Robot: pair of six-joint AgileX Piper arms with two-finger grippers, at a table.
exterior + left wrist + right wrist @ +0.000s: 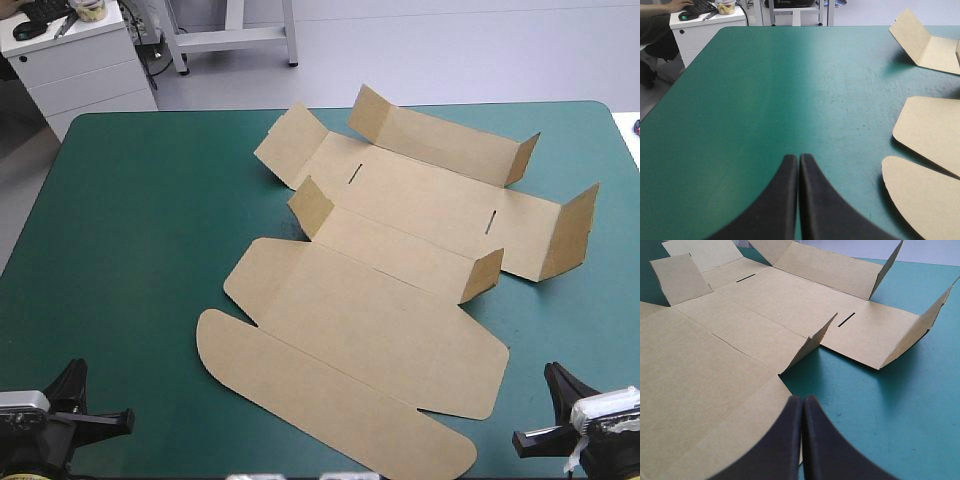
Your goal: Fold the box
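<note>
The brown box [380,270] lies spread out on the middle of the teal-green cover, as a cut sheet. Its rounded lid flap [320,395] lies flat toward the near edge. Several side flaps stand raised, among them the far wall [440,140] and a right flap [570,232]. My left gripper [78,366] is shut and empty at the near left corner, well left of the sheet. In the left wrist view the gripper [798,158] points along bare cover, with the box [930,130] off to its side. My right gripper [551,369] is shut near the near right corner. In the right wrist view the gripper [802,399] hovers at the edge of the box [765,305].
A white drawer cabinet [75,55] stands on the floor beyond the table's far left corner. Two dark slots [846,319] are cut into the box's middle panel.
</note>
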